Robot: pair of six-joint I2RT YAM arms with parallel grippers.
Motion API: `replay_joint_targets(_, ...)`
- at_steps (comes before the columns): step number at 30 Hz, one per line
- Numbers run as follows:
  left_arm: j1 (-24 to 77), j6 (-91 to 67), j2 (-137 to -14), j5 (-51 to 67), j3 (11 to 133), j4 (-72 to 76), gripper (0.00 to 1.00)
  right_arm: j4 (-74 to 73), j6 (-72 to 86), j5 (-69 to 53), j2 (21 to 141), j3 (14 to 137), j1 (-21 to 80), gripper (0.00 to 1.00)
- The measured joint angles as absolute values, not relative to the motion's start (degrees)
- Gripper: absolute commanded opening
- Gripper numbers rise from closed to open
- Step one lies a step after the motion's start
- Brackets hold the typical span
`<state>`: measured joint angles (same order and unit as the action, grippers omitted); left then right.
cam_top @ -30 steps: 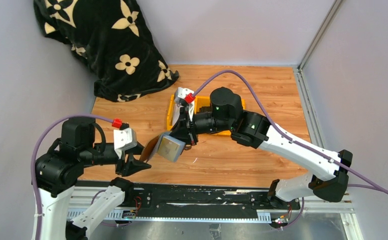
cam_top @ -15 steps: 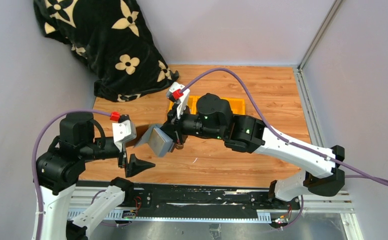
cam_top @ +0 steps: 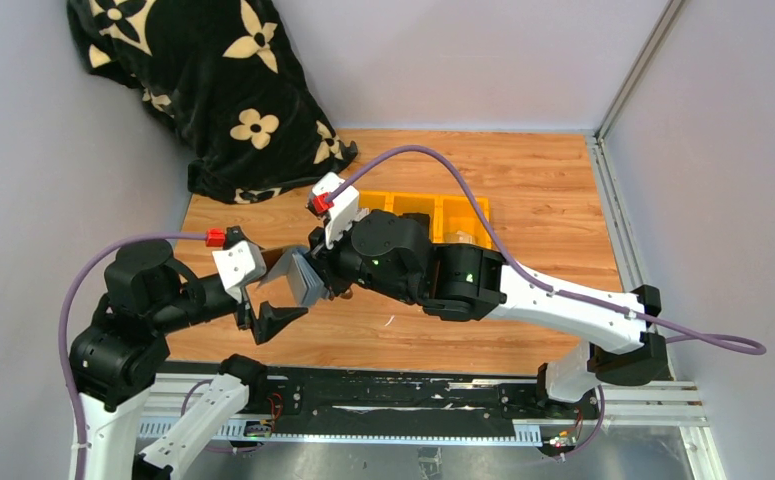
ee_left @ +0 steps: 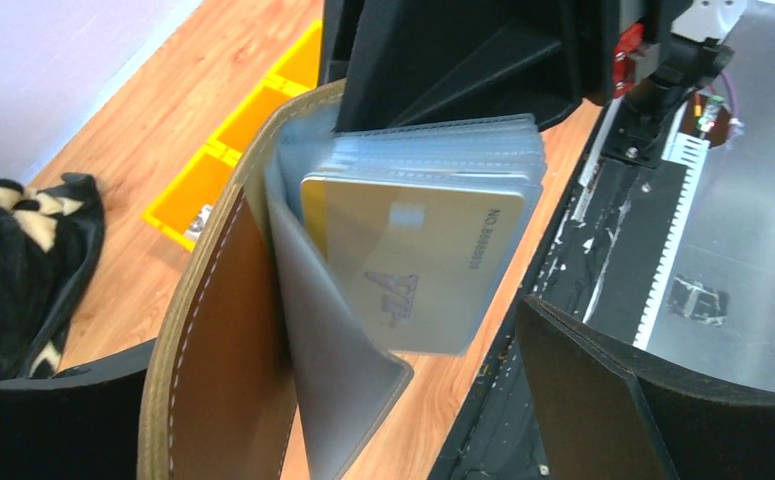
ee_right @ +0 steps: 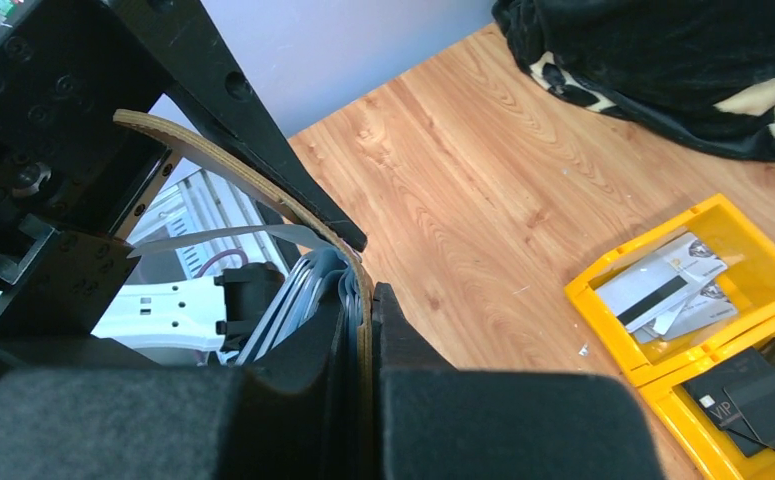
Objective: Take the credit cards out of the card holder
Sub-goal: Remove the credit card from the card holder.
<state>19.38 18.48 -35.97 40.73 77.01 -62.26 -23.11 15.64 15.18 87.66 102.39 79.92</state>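
A wide-open left gripper [cam_top: 273, 303] sits at the near left of the scene, its two black fingers [ee_left: 603, 400] spread far apart and touching nothing. In the left wrist view they frame the lower corners of the picture.

Between them, raised above the counter, hangs the small brown leather card holder [ee_left: 213, 330], folded open. Its brown stitched cover curves down the left of that view. A grey inner flap [ee_left: 338, 385] hangs beside it, and a stack of clear plastic sleeves [ee_left: 463, 140] fans out to the right. The front sleeve shows a pale gold card [ee_left: 413, 270], its long side running across the view and a printed number running up its right short end.

From above, the holder stands on edge between the two arms. Its length runs from the right gripper toward the left one, with the loose flaps pointing at the left gripper.

The right gripper [ee_right: 368, 390] is clamped narrowly on one edge of the brown cover, which bends away from its black fingers toward the left arm.

Beyond it lies the light wooden counter [cam_top: 543, 190]. A row of yellow plastic bins [cam_top: 423, 198] rests on it behind the right arm. One compartment holds pale loose cards [ee_right: 663, 280] and the next holds dark ones [ee_right: 753, 390].

At the far left corner, a black blanket with cream flowers [cam_top: 203, 90] is heaped against the wall.
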Motion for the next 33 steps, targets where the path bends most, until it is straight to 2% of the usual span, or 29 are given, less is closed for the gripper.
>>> replay_joint_targets(3, 19.4, 18.2, -35.6, 38.7, 76.3, -61.0, 0.89, -23.2, 15.4, 17.0, 87.7, 102.5, 80.2, 0.0)
replay_joint_targets(9, 19.4, 15.4, -34.9, 35.1, 74.0, -57.1, 0.89, -23.3, 15.0, 20.3, 87.8, 102.7, 81.1, 0.0)
replay_joint_targets(21, 19.4, 12.8, -34.0, 39.5, 72.2, -54.8, 0.94, -23.7, 13.6, 24.5, 89.2, 104.4, 82.4, 0.0)
replay_joint_targets(26, 19.4, 13.3, -32.9, 39.9, 71.5, -54.8, 0.86, -23.6, 13.1, 25.1, 89.2, 104.4, 82.5, 0.0)
replay_joint_targets(33, 19.4, 13.2, -32.6, 34.9, 71.7, -53.7, 0.85, -23.6, 12.6, 25.3, 89.2, 104.4, 82.5, 0.0)
